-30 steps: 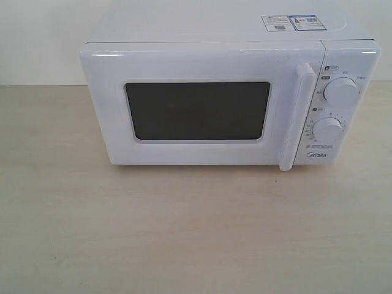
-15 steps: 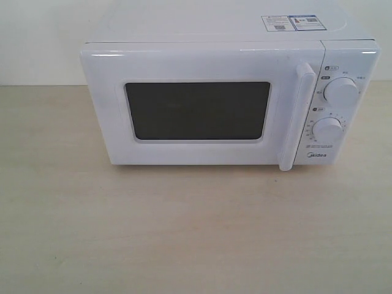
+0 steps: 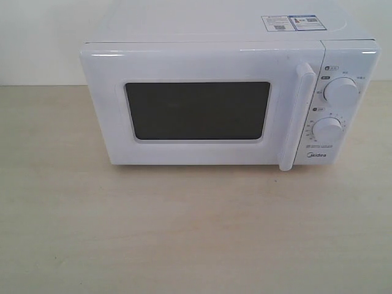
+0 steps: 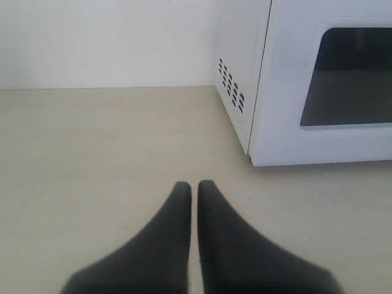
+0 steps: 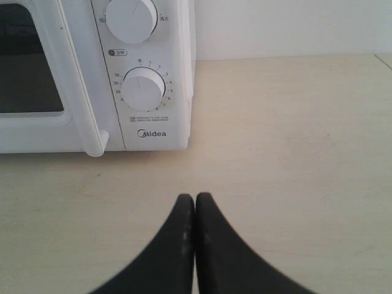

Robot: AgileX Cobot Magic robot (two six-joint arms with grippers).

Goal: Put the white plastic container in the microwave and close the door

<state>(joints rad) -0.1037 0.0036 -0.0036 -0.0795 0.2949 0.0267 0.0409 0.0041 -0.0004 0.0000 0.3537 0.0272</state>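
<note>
Standing by the table [image 3: 184, 239], I see the microwave [image 3: 208, 52] squarely in front with its door [image 3: 196, 64] flush against the body. The white plastic container shows in none of the views. It may sit behind the dark window [image 3: 197, 110], but the glass gives nothing away. The left hand [image 4: 194, 187] hovers low over the table near the microwave's vented side, fingers drawn together to a sliver of a gap, holding nothing. The right hand [image 5: 195, 199] hangs well back from the dials [image 5: 143, 87] and to their right, tips pressed together, also empty.

The risk I see is taking the shut door as proof of success: if the box is not inside, the job is undone. If the door must be reopened, tugging the handle [image 3: 296, 116] could drag the whole microwave across the smooth table. The door may also swing out toward the left hand.
</note>
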